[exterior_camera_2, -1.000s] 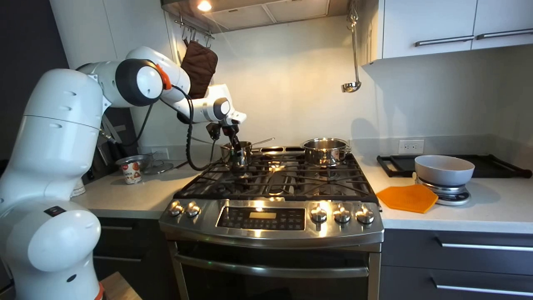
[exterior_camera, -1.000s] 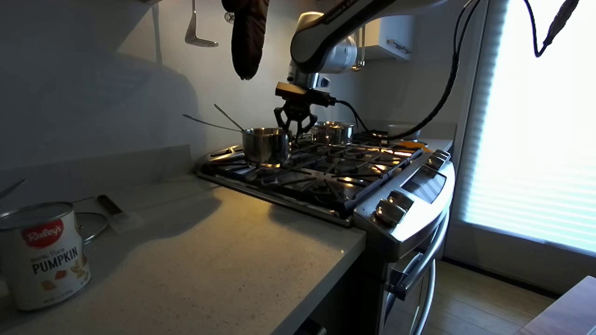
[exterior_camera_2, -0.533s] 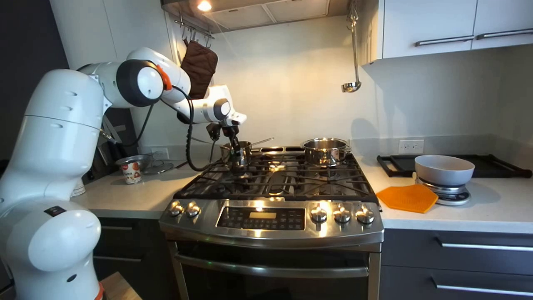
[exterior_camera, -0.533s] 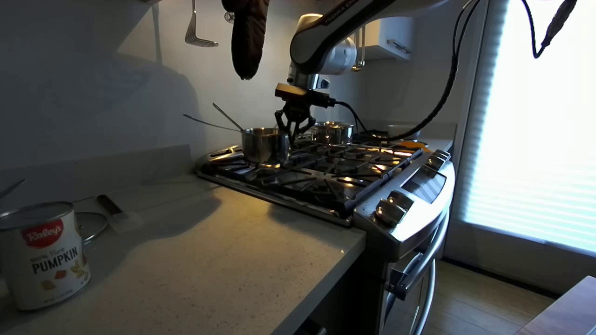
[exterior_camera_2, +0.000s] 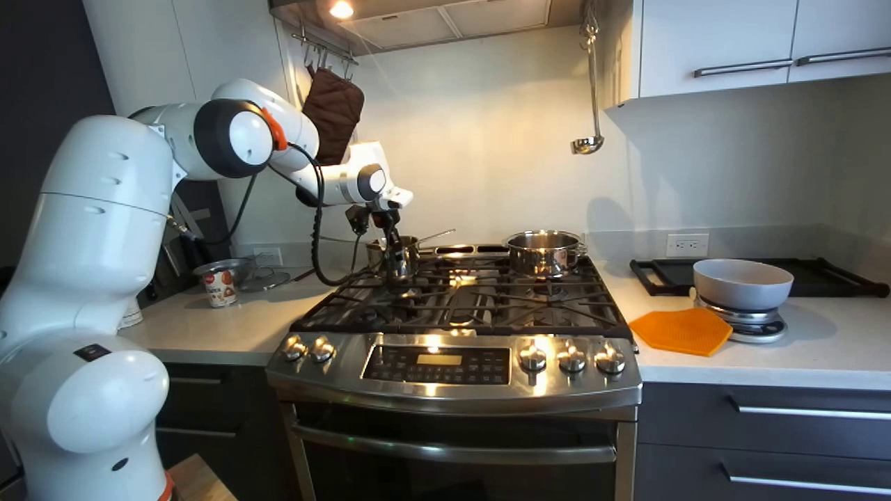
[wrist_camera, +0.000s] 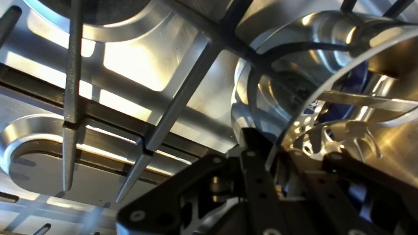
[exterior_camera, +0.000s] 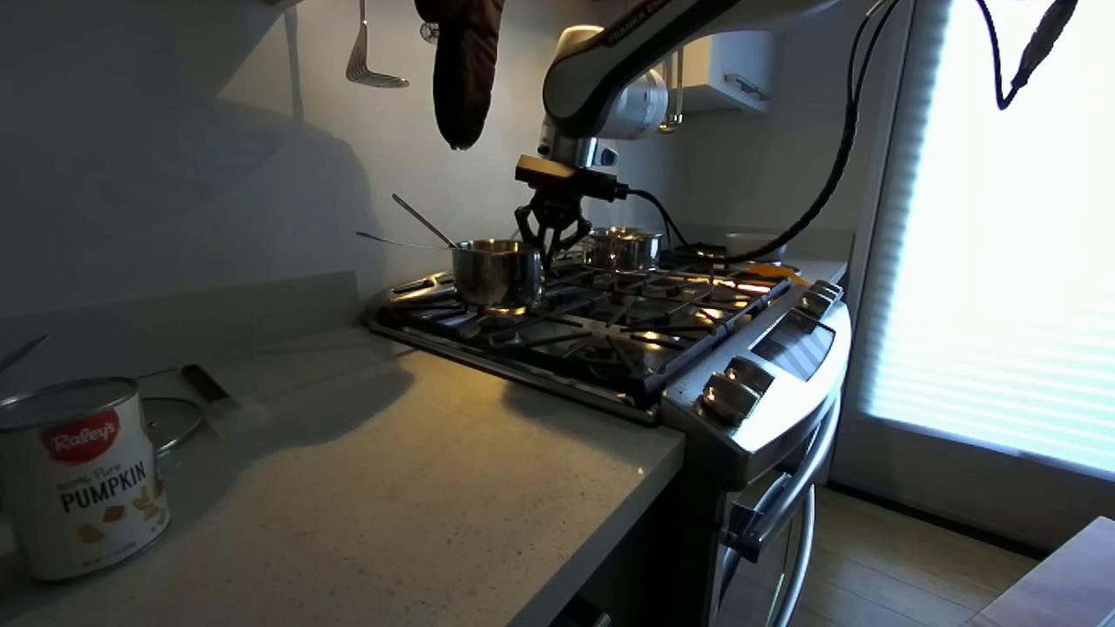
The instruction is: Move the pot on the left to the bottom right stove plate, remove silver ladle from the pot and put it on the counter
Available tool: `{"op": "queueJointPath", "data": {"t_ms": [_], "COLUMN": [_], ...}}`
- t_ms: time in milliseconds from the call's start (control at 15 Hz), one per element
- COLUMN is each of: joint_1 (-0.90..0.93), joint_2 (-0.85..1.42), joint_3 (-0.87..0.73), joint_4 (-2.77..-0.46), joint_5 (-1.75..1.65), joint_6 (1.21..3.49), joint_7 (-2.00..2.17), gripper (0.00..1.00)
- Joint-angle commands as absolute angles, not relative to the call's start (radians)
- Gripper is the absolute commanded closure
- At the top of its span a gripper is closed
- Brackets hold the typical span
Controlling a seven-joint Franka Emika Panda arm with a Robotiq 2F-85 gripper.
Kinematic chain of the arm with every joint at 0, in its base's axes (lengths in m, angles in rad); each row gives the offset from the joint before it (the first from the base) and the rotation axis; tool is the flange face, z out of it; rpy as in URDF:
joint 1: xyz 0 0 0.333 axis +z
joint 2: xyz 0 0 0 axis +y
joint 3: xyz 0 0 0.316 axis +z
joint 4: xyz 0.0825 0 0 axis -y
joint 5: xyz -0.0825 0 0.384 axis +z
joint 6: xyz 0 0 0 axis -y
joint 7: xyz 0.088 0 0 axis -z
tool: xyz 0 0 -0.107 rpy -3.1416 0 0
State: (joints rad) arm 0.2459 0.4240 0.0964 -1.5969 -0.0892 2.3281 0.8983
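Over the back edge of the stove (exterior_camera_2: pixel 459 400) I have a pale wall (exterior_camera_2: pixel 480 139), with a lit hood lamp (exterior_camera_2: pixel 341 10) above; white cupboards (exterior_camera_2: pixel 717 42) hang past the right corner. In an exterior view, a bright blind (exterior_camera: pixel 1002 244) glows above wooden floorboards (exterior_camera: pixel 880 540).

We are looking into a home-style kitchen: a gas range (exterior_camera_2: pixel 452 393) bears a steel pot (exterior_camera: pixel 495 277) and a second pot (exterior_camera_2: pixel 541 263), with a lit hood (exterior_camera_2: pixel 418 29) above; we also see a brown quilted mitt (exterior_camera_2: pixel 333 108), a hanging ladle (exterior_camera_2: pixel 594 90), white cupboards (exterior_camera_2: pixel 717 38), a bowl (exterior_camera_2: pixel 743 292) on a scale (exterior_camera_2: pixel 755 334), and a pumpkin can (exterior_camera: pixel 96 496) on the pale tabletop (exterior_camera: pixel 375 488)
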Motion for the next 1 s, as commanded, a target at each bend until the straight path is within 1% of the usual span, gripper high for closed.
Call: {"op": "queueJointPath", "data": {"t_ms": [0, 533, 933], "joint_1": [0.239, 0.199, 0.180], "joint_2": [0.379, 0.311, 0.220], "joint_3": [0.084, 0.080, 0.061], "joint_4": [-1.631, -1.720, -1.824], "joint_5": [-0.044, 0.039, 0.030], "joint_6": [2.326, 2.369, 2.401], "joint_7": [0.869, 0.814, 0.812], "gripper": [0.98, 0.98, 0.98]}}
